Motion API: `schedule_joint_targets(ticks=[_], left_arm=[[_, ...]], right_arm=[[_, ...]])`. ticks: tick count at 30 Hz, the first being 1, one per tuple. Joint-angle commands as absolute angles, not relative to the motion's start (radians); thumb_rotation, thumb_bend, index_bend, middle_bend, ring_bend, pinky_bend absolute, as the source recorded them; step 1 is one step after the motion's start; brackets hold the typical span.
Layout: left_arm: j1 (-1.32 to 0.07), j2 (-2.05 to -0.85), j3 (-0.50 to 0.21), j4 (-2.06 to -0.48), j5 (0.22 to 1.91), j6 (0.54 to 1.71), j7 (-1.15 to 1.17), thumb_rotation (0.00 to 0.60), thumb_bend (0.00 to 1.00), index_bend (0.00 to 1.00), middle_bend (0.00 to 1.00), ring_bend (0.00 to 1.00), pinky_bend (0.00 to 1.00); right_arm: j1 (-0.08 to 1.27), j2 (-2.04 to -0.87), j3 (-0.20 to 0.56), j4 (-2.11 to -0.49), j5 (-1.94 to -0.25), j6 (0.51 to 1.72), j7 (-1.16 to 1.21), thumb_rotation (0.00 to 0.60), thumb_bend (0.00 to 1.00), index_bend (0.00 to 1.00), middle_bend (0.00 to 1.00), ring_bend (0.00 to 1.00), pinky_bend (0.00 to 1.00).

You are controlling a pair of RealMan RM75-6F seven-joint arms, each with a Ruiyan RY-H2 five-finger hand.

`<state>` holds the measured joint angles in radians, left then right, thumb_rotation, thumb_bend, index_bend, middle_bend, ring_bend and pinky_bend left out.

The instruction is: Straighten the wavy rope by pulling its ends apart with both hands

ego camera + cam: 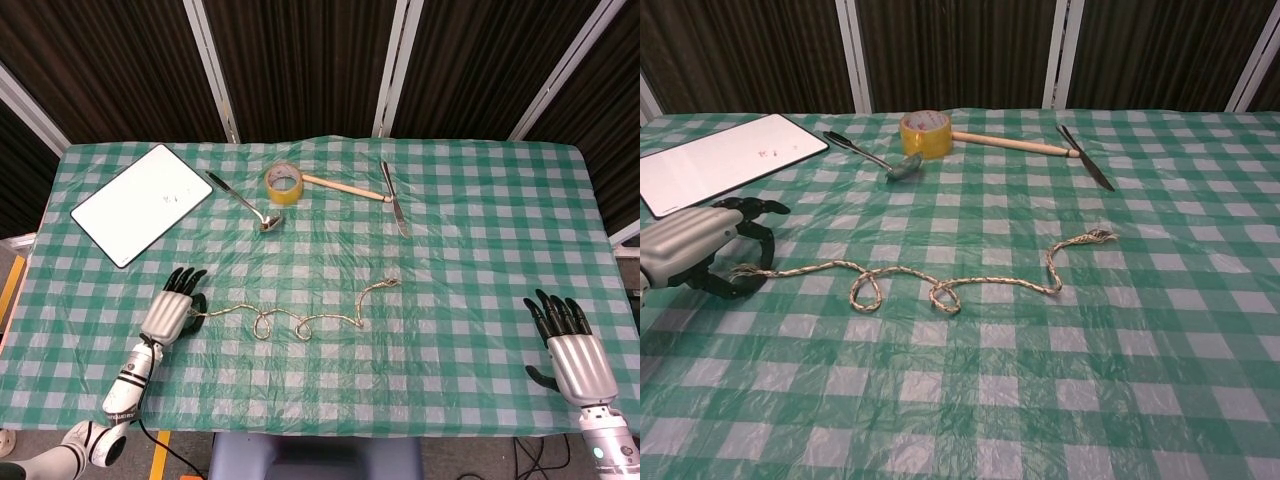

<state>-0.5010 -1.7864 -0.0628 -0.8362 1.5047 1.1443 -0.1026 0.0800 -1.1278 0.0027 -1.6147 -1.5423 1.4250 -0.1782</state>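
A white board (141, 204) lies on the green checked tablecloth (470, 260). A spoon (243, 201) lies just beside a yellow tape roll (284, 184). A wooden stick (345, 187) touches a knife (393, 198).

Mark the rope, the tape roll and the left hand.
rope (300, 322), head view, on a loop near its middle.
tape roll (284, 184), head view, on its yellow rim.
left hand (695, 255), chest view, on the grey back of the hand.

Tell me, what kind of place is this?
Probably a robot test room, not a home: a table in a checked cloth, dark curtains behind, and stray props such as a rope, tape and a whiteboard.
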Motion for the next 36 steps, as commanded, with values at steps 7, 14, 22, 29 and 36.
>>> schedule_joint_targets(ticks=[7,14,22,29,36], left_arm=[[-0.503,-1.781,-0.06,-0.84,1.511,1.166,-0.09,0.6,0.43,0.62,0.09,0.0,0.01],[-0.489,-1.719,-0.039,-0.94,1.542,1.221,-0.067,0.6,0.43,0.63,0.09,0.0,0.01],[-0.481,-1.687,-0.042,-0.995,1.532,1.232,-0.035,0.6,0.43,0.63,0.09,0.0,0.01],[-0.476,-1.669,-0.046,-1.02,1.521,1.23,-0.027,0.6,0.43,0.64,0.09,0.0,0.01],[-0.478,-1.665,-0.053,-1.025,1.511,1.227,-0.028,0.6,0.43,0.64,0.09,0.0,0.02]], right_arm=[[0.095,-1.137,0.003,-1.606,-1.541,1.399,-0.177,0.6,0.24,0.0,0.0,0.0,0.0],[0.256,-1.177,0.043,-1.554,-1.624,1.248,-0.217,0.6,0.26,0.23,0.0,0.0,0.0],[0.466,-1.284,0.151,-1.492,-1.565,1.045,-0.298,0.6,0.3,0.47,0.0,0.0,0.0],[0.591,-1.445,0.203,-1.361,-1.457,0.925,-0.367,0.6,0.3,0.56,0.0,0.0,0.0],[0.675,-1.566,0.224,-1.25,-1.374,0.863,-0.444,0.6,0.32,0.57,0.0,0.0,0.0]])
